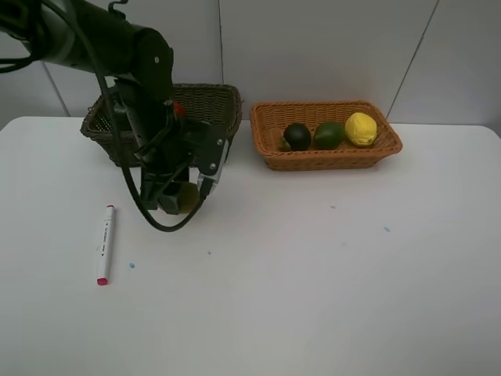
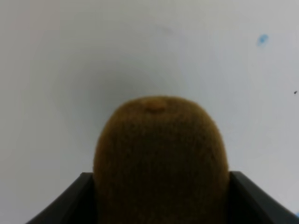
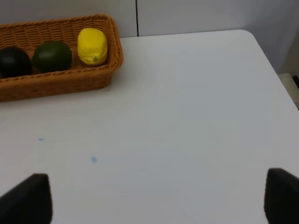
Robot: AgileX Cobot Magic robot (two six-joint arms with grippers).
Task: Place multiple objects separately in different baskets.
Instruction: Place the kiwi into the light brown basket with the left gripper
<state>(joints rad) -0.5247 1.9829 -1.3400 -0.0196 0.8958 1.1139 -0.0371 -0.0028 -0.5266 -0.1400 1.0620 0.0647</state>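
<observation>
The brown kiwi (image 2: 160,158) sits clamped between the two jaws of the left gripper (image 1: 178,197), a dark finger (image 2: 70,200) pressing each flank, its stem end pointing away from the wrist. In the overhead view the fruit (image 1: 186,197) shows just below the arm, close over the white table (image 1: 313,282); whether it touches the surface cannot be told.

Directly behind this gripper stands the dark olive-brown basket (image 1: 211,106), with something red (image 1: 178,109) visible inside past the arm. To the gripper's left, apart from it, the white marker (image 1: 104,244) lies flat on the table.

Well off to its right is the light orange-tan basket (image 1: 270,129), holding in a row the dark round fruit (image 1: 297,135), green avocado (image 1: 329,135) and yellow lemon (image 1: 361,128).

The right gripper (image 3: 159,200) is spread wide over bare table and holds nothing.
</observation>
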